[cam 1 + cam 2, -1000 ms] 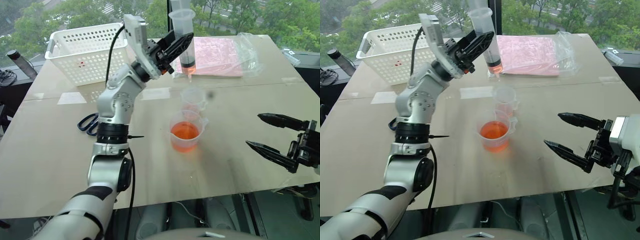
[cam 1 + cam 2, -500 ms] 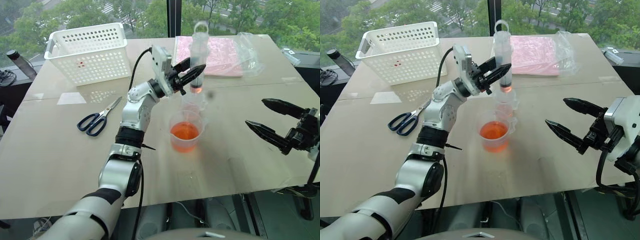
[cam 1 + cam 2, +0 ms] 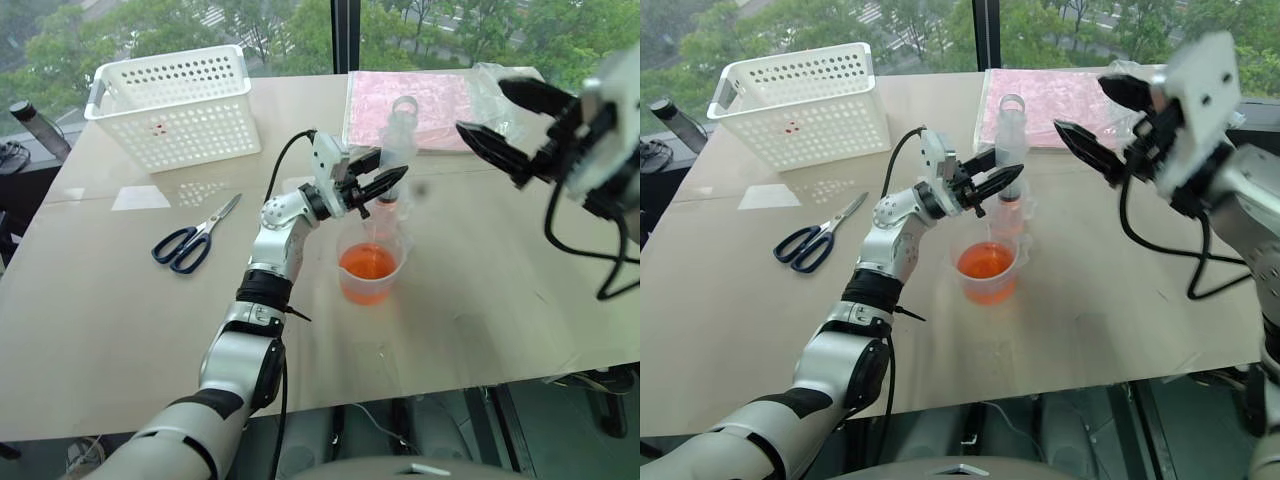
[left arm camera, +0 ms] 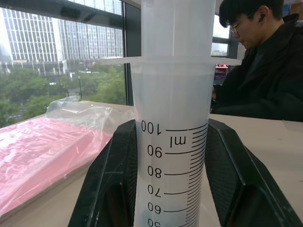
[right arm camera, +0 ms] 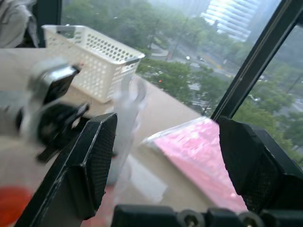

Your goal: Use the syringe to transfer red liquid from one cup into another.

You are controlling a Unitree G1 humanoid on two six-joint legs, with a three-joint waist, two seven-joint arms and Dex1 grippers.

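Left eye view: the left gripper (image 3: 385,183) holds the syringe (image 3: 398,150) upright, jaws clenched on its barrel, over the two cups in the middle of the desk (image 3: 100,300). A little red liquid shows low in the barrel, and the tip hangs at the smaller cup (image 3: 385,220), which stands touching the far side of the larger cup (image 3: 370,262), itself about half full of red liquid (image 3: 368,264). The right gripper (image 3: 505,125) hangs in the air to the right of the plunger ring, jaws released and spread wide, holding nothing.

Right eye view: blue-handled scissors (image 3: 816,240) and a white basket (image 3: 800,105) lie well off to the left, and a pink sheet in a clear bag (image 3: 1060,100) lies at the far edge; none is in play.

Left wrist view: the printed graduations sit squarely between the two black fingers (image 4: 113,184); a person in a dark jacket (image 4: 265,80) sits beyond the desk.

Right wrist view: the open jaws frame the blurred syringe, not touching it.

The step in hand looks like emptying the drawn liquid into the smaller cup. The next move probably calls for the right gripper to reach the plunger top and press it down while the left keeps the tip inside the rim.
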